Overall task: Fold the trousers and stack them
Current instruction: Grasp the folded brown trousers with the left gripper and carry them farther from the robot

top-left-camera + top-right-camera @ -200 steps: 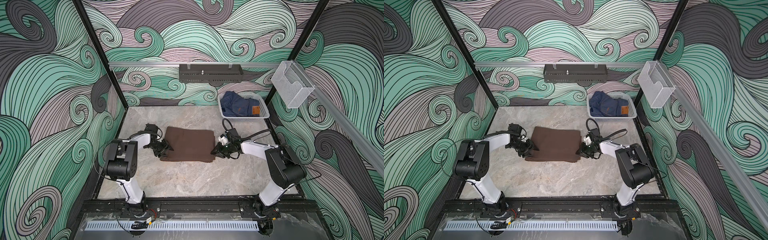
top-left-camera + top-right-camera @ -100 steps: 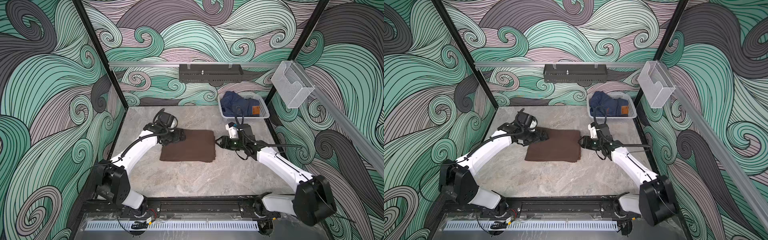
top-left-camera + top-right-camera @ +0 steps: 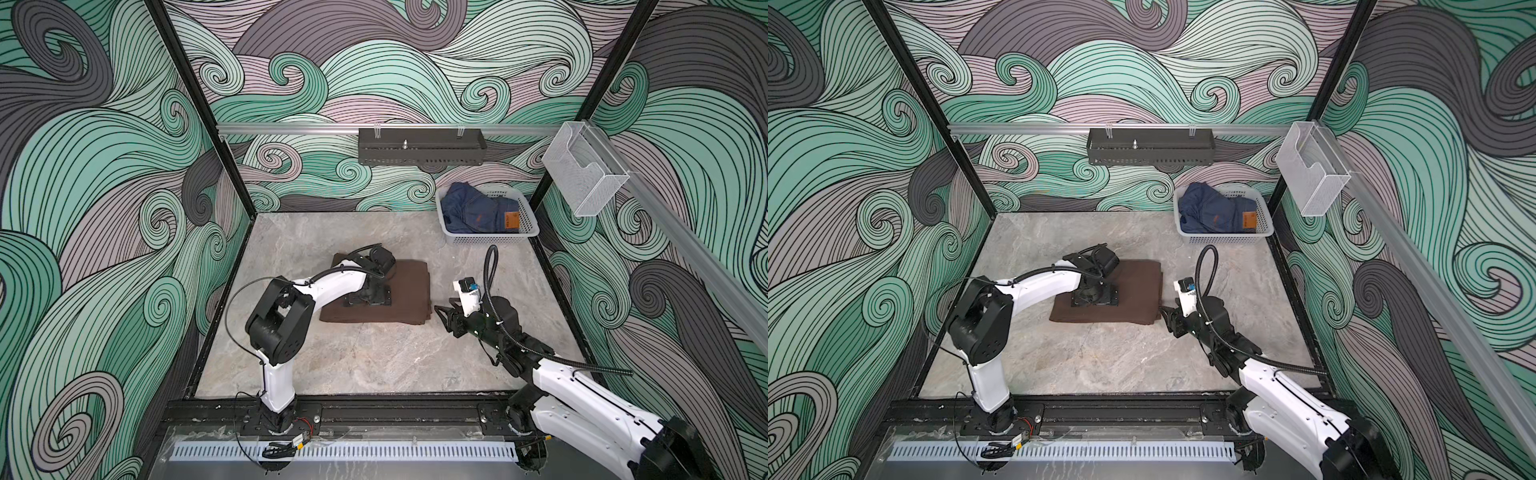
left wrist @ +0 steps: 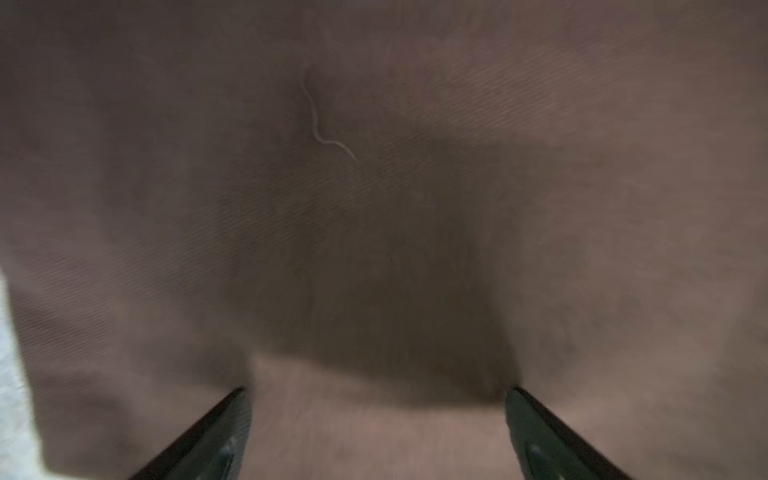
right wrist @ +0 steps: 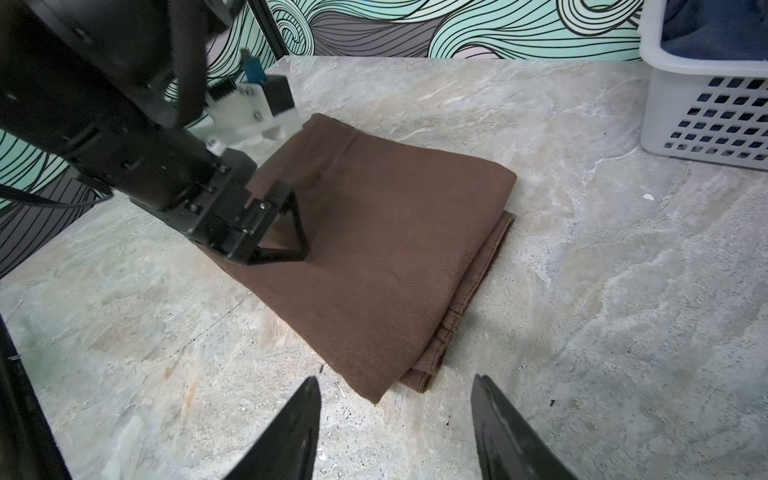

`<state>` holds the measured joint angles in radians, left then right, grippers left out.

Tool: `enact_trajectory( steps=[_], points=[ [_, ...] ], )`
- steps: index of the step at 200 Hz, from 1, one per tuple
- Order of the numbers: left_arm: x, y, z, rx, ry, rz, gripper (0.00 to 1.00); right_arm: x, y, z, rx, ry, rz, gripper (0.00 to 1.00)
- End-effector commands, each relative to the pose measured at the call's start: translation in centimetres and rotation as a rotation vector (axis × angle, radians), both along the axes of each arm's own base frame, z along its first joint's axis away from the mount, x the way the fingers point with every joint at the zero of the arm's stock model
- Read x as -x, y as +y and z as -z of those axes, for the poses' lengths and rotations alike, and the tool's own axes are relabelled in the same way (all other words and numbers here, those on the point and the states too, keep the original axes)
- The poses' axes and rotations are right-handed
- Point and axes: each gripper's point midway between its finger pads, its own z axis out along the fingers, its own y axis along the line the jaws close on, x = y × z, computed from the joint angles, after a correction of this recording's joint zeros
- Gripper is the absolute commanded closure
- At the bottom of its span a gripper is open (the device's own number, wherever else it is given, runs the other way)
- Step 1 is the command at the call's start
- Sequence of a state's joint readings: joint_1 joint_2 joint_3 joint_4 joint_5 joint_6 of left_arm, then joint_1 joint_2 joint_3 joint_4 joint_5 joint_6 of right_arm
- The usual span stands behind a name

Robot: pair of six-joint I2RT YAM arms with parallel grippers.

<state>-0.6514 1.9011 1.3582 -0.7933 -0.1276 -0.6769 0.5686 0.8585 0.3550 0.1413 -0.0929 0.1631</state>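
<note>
Folded brown trousers [image 3: 409, 286] lie mid-frame under the wide-spread left claw [image 3: 369, 297]; the right claw [image 3: 441, 312], parted and empty, sits just right of them.

Bright, even light overall; L wrist pic blurry, shadowed.

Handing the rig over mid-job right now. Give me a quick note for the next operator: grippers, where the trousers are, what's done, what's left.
Left gripper: open, tips down on top of the folded brown trousers, gripping nothing.
Right gripper: open, empty, low over the table just off the trousers' near right corner.
Trousers: folded into a flat rectangle mid-table. White basket in the far right corner holds crumpled blue jeans.
Done: brown pair folded.
Left: stack it; the jeans look unfolded, probably next.
</note>
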Motion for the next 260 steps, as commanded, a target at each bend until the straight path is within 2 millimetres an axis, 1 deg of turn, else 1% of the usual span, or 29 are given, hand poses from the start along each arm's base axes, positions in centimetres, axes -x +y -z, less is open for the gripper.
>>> enact_trajectory(
  steps=[1,17,34,46,60,71,96,120,140,159,187,227,233,241,260],
  points=[
    [-0.8,-0.8,0.6,-0.028,0.001,-0.024,0.01,-0.5,-0.2,-0.4,-0.005,-0.049,0.027,0.41],
    [-0.9,-0.6,1.6,-0.074,0.036,-0.029,0.01,-0.6,-0.1,-0.2,0.000,-0.044,0.025,0.41],
    [-1.0,0.4,2.6,-0.156,0.069,-0.022,0.01,-0.7,-0.1,-0.3,0.003,-0.045,0.025,0.41],
    [-0.7,1.5,3.0,-0.217,0.118,-0.013,0.01,-0.8,0.0,-0.1,0.005,-0.039,0.023,0.41],
    [-0.6,2.8,3.3,-0.250,0.147,-0.009,0.01,-0.8,0.1,-0.1,0.004,-0.033,0.019,0.41],
    [-0.8,3.8,3.3,-0.265,0.159,-0.012,0.01,-0.8,0.2,-0.1,0.002,-0.032,0.021,0.41],
    [-1.6,7.0,3.0,-0.320,0.190,-0.020,0.01,-1.0,0.2,-0.2,-0.014,-0.031,0.031,0.42],
    [-3.0,10.4,2.4,-0.336,0.208,-0.055,0.01,-1.2,0.5,-0.5,-0.042,-0.029,0.034,0.42],
    [-4.5,12.5,2.2,-0.320,0.220,-0.077,0.01,-1.2,0.7,-0.6,-0.052,-0.021,0.031,0.42],
    [-6.0,13.6,2.3,-0.291,0.231,-0.087,0.01,-1.4,0.9,-0.6,-0.057,-0.020,0.026,0.42],
    [-8.0,14.9,3.6,-0.239,0.260,-0.122,0.01,-1.7,1.3,-0.7,-0.054,-0.019,0.016,0.42],
    [-10.8,18.2,4.8,-0.200,0.289,-0.201,0.01,-2.0,1.8,-0.7,-0.056,-0.010,0.002,0.42],
    [-11.1,18.8,4.8,-0.201,0.292,-0.212,0.03,-2.1,1.9,-0.7,-0.056,-0.010,0.000,0.42],
    [-11.5,19.7,4.7,-0.206,0.294,-0.228,0.01,-2.1,2.0,-0.7,-0.058,-0.007,-0.002,0.42],
    [-12.7,21.4,4.1,-0.209,0.291,-0.248,0.01,-2.4,2.2,-0.6,-0.061,-0.001,-0.004,0.42]
  ],
)
